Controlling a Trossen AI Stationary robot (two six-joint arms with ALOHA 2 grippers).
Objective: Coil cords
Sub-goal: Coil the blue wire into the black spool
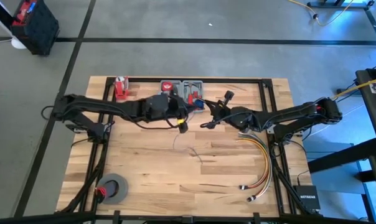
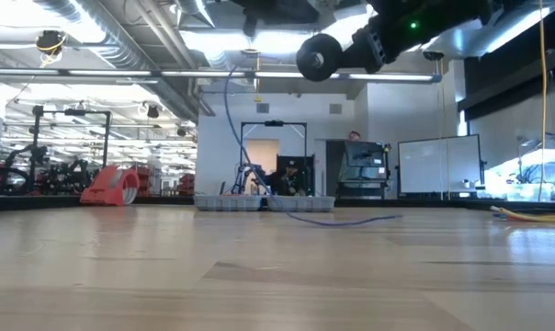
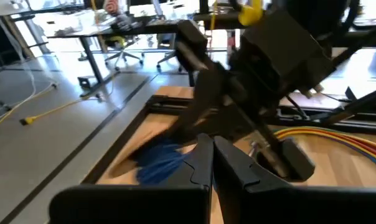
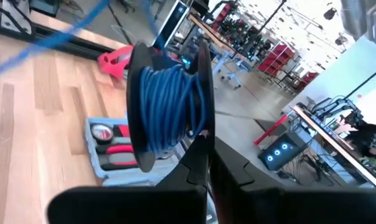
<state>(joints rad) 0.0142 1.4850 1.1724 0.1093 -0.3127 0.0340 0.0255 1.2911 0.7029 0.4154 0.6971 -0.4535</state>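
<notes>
Both tools [image 1: 183, 126] [image 1: 203, 124] closed (above cords [image 1: 194, 151])

Cord [image 1: 197, 154] on table [image 1: 163, 180] too thin to trace; ends lost. Blue strand [image 4: 57, 34] blurred, cut off at edge. Blue bundle [image 3: 160, 163] partly hidden behind left gripper [image 3: 213, 163], perhaps cord.

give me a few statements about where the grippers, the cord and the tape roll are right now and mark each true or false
1. Both grippers are shut. True: the left gripper and right gripper are closed.
2. The grey tape roll sits on the table's far edge. False: it lies near the front left corner.
3. Blue cord is wound on a black spool. True.
4. The yellow, orange and red cables lie under the left arm. False: they lie on the right side.
</notes>
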